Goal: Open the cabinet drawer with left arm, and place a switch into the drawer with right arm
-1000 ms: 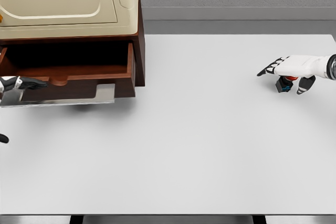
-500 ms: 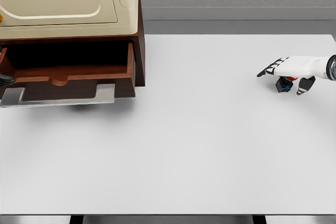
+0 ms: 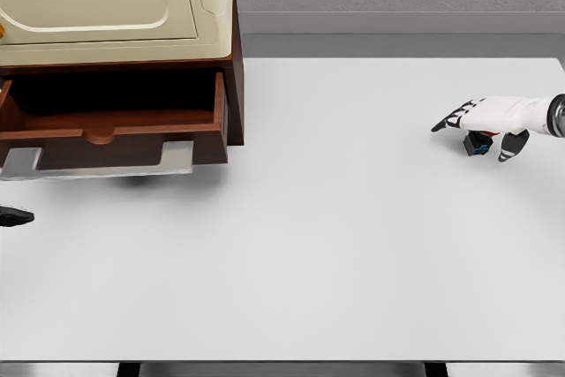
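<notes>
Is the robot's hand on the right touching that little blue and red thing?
Cannot tell. In the head view the right hand sits over the switch, hiding where they would meet.

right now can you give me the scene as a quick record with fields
drawer: pulled open under the cream cabinet, nothing visible inside
drawer handle: silver, free of any hand
left robot hand: only a dark tip shows at the picture's left edge, below the drawer
right robot hand: over the switch, index finger stretched out
switch: small, dark with red and blue, under the right robot hand on the white table
</notes>
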Tool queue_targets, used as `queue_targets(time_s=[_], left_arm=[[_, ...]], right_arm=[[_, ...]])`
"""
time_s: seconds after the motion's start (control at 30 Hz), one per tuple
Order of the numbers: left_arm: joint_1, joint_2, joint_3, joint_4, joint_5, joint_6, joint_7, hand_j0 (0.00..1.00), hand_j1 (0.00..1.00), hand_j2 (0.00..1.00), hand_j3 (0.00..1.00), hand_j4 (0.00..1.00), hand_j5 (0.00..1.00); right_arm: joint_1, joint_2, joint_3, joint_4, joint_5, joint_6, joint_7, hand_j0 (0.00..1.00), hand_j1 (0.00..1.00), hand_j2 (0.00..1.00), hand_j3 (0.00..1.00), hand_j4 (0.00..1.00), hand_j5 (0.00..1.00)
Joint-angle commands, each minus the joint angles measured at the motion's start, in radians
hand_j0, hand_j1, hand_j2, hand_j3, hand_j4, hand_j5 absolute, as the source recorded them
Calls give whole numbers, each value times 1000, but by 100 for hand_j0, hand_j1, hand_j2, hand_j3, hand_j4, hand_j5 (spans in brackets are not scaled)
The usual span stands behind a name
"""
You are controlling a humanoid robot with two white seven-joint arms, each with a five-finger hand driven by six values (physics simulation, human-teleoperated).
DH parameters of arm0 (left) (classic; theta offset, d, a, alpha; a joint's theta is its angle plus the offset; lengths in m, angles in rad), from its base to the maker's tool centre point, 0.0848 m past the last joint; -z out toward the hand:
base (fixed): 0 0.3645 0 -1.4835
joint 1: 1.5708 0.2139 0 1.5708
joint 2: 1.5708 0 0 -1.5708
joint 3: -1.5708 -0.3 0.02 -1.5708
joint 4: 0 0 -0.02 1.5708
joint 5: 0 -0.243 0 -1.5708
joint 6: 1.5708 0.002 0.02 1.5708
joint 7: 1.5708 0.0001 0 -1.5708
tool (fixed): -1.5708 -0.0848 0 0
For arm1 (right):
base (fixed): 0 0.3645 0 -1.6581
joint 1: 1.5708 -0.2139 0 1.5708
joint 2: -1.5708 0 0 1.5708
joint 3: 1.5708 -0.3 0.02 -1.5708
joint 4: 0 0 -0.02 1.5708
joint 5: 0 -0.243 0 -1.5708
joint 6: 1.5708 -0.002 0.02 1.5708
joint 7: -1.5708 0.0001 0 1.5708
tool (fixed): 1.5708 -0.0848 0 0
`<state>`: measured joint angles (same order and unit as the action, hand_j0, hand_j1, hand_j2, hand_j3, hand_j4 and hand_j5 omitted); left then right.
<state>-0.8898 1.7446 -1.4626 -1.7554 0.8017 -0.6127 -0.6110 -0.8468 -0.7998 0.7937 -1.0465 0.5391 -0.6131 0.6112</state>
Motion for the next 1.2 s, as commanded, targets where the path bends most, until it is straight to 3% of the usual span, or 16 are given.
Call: queue_targets(time_s=[0.0,0.2,0.3,0.7,1.0,1.1,1.17], left_arm=[[0,1,-24,-1,-18,2,0,100,100,100,100,100,100],[0,-2,-24,-6,-70,2,0,100,100,100,100,100,100],[0,-59,-24,-6,-85,2,0,100,100,100,100,100,100],[-1,-143,-19,-6,-111,2,0,100,100,100,100,100,100],[-1,-151,-18,-7,-116,2,0,100,100,100,100,100,100],[-1,-151,-16,-7,-116,2,0,100,100,100,100,100,100],[-1,-151,-16,-7,-116,2,0,100,100,100,100,100,100]], right_arm=[[0,-1,-1,-1,-4,2,0,100,100,100,100,100,100],[0,-4,-7,-3,-4,2,0,100,100,100,100,100,100],[2,-15,-11,-6,-7,2,0,100,100,100,100,100,100],[2,-16,-16,-1,-8,2,0,100,100,100,100,100,100],[0,-18,-24,0,-8,2,0,100,100,100,100,100,100],[0,-18,-34,3,-14,2,0,75,75,75,75,75,75],[0,-18,-34,3,-16,2,0,71,71,71,71,71,71]])
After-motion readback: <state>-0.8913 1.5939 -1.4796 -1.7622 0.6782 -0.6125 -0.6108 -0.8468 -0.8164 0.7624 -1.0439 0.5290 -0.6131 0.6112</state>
